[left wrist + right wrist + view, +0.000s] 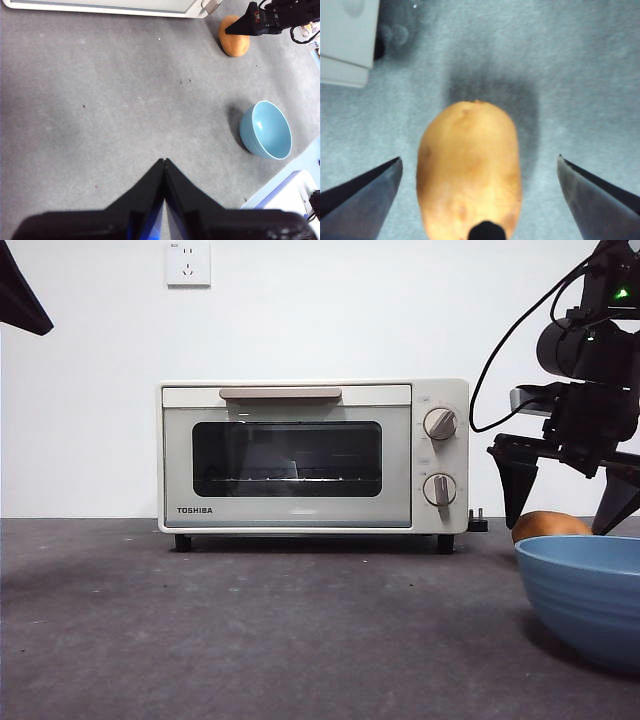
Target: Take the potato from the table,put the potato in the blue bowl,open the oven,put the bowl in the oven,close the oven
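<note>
1. the counter (250, 630) is the biggest thing. it is flat, dark grey and a bit spotty, and everything stands on it.
2. the oven (313, 455) is cream-white and sits at the back of the counter by the white wall. its dark glass door is shut. a beige bar handle (280, 393) runs along the top of the door, and two round knobs (440, 423) sit one above the other on its right side. a white wall plug plate (188, 262) is high on the wall above it.
3. the blue bowl (585, 595) stands upright on the counter at the near right, well apart from the oven. the left wrist view shows nothing inside it (266, 130).
4. the right end effector (565, 485) hangs over the potato, its two black jaws wide apart. in the right wrist view one jaw is on each side of the potato and neither one touches it (479, 162).
5. the left end effector (164, 162) is off to the side above bare counter, with its jaw tips pressed together and nothing between them. in the front view it is only a black tip at the top left corner (20, 295).
6. the potato (548, 525) is smooth and orange-brown. it lies on the counter just behind the bowl, near the oven's right corner (234, 42). it is not in the bowl.
</note>
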Motion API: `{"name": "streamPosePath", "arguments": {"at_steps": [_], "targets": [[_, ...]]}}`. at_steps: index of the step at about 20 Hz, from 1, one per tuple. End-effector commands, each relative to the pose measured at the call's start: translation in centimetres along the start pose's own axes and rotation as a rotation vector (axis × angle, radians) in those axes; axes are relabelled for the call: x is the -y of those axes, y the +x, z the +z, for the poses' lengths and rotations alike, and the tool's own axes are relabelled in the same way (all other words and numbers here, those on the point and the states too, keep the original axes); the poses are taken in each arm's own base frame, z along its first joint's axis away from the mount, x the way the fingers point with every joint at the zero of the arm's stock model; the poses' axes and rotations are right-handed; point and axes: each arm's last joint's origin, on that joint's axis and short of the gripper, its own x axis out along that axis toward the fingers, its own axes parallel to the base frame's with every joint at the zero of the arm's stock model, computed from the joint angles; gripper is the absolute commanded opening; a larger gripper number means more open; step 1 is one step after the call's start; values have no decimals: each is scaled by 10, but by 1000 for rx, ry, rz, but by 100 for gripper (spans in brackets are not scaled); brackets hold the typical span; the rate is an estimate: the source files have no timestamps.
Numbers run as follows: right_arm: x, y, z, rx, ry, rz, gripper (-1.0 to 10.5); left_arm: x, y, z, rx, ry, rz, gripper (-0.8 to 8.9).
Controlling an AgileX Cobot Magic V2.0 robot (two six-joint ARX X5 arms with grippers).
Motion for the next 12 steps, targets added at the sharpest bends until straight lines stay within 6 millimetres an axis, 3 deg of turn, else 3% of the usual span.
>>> {"name": "streamPosePath", "arguments": {"at_steps": [1,6,9,12], "targets": [[0,10,-1,-25,-6,7,873,0,1,1,5,19,-4,-5],[1,12,-3,-47,0,11,529,0,1,1,5,19,-4,-5],[0,12,-5,-64,1,43,-13,0,1,1,3,18,-4,-5],[0,11,-3,-47,3,40,-1,0,1,1,2,17,-4,-5]]}}
